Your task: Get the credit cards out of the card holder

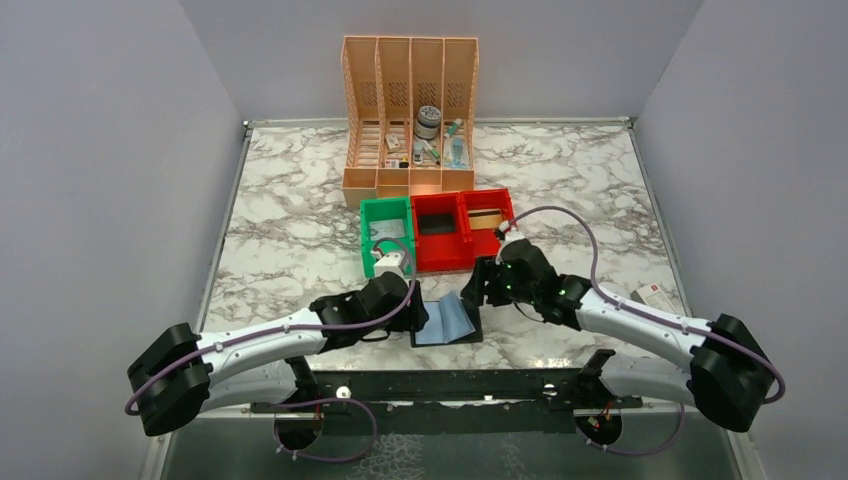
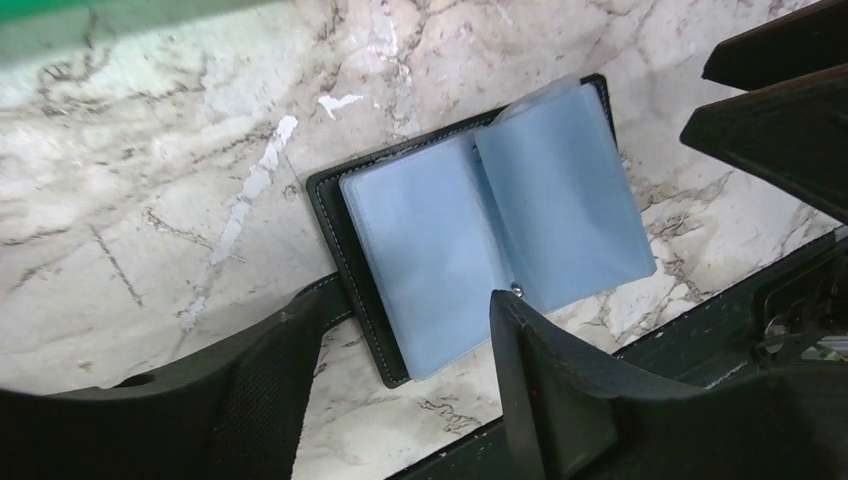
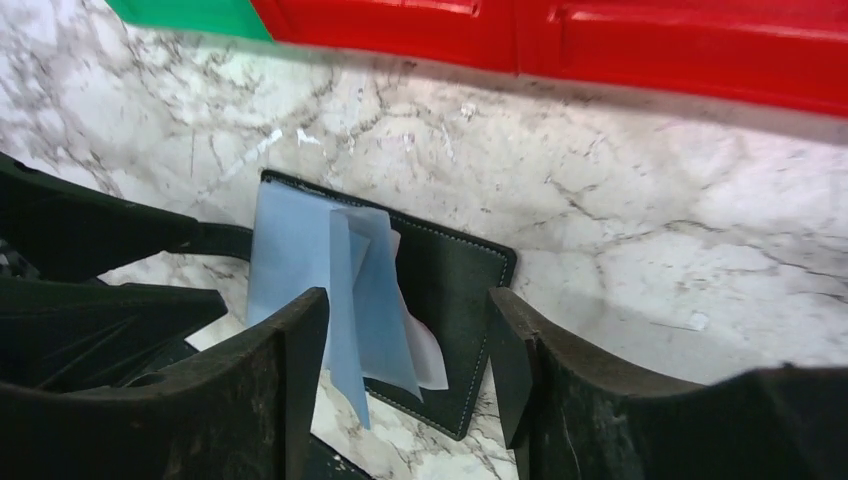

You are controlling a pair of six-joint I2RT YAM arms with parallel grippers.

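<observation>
One card holder [image 2: 470, 220] lies open; red print on white packet [image 1: 655, 294] unreadable.

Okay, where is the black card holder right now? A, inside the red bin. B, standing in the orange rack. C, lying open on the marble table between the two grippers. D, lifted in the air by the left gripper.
C: the card holder lies open and flat on the table, blue sleeves up, with the left gripper and right gripper open on either side, gripping nothing.
</observation>
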